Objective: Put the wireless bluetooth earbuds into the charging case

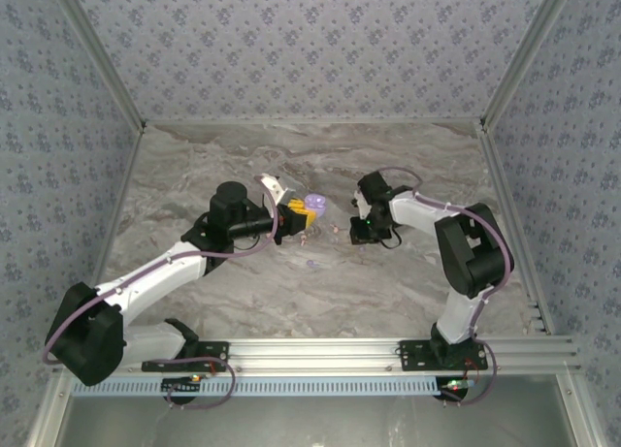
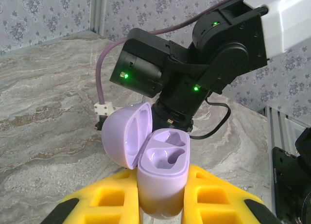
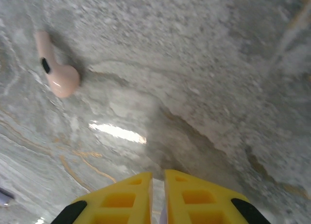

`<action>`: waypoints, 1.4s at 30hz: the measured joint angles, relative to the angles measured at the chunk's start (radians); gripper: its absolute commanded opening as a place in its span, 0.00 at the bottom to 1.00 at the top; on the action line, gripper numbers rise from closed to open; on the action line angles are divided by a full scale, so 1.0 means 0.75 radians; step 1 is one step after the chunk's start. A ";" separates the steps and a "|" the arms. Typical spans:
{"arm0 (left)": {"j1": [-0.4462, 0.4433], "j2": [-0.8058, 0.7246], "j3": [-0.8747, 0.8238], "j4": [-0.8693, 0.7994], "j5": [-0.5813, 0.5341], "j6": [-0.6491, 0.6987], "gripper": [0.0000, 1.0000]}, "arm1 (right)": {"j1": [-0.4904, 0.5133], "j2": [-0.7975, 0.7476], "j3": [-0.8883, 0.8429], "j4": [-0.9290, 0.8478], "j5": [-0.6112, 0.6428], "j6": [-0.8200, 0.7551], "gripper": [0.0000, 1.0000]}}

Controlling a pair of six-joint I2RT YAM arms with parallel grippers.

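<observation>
My left gripper [image 2: 163, 170] is shut on the lilac charging case [image 2: 163, 185] and holds it upright above the table. The case's lid [image 2: 127, 134] is swung open to the left, and both moulded cavities are empty. In the top view this gripper [image 1: 299, 212] and the case [image 1: 313, 204] sit mid-table. My right gripper [image 1: 359, 236] points down at the marble just to the right. Its yellow fingers [image 3: 194, 199] are nearly together, with a thin lilac sliver of an earbud [image 3: 164, 215] between them. A pale pink earbud [image 3: 58, 73] lies on the table ahead and to the left. A lilac earbud [image 1: 311, 265] lies nearer the bases.
Patterned walls and metal posts enclose the marble table [image 1: 194, 166] on three sides. An aluminium rail [image 1: 320, 350] runs along the near edge. The right arm's black wrist and cable [image 2: 194, 73] hang close behind the open case.
</observation>
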 measured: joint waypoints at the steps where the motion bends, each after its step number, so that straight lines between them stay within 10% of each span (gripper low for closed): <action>1: 0.000 0.000 0.000 0.000 0.000 0.000 0.12 | 0.000 -0.010 -0.005 -0.013 0.010 0.001 0.18; 42: -0.025 -0.044 -0.015 -0.055 -0.030 0.010 0.11 | 0.041 -0.056 -0.060 -0.080 0.078 0.037 0.15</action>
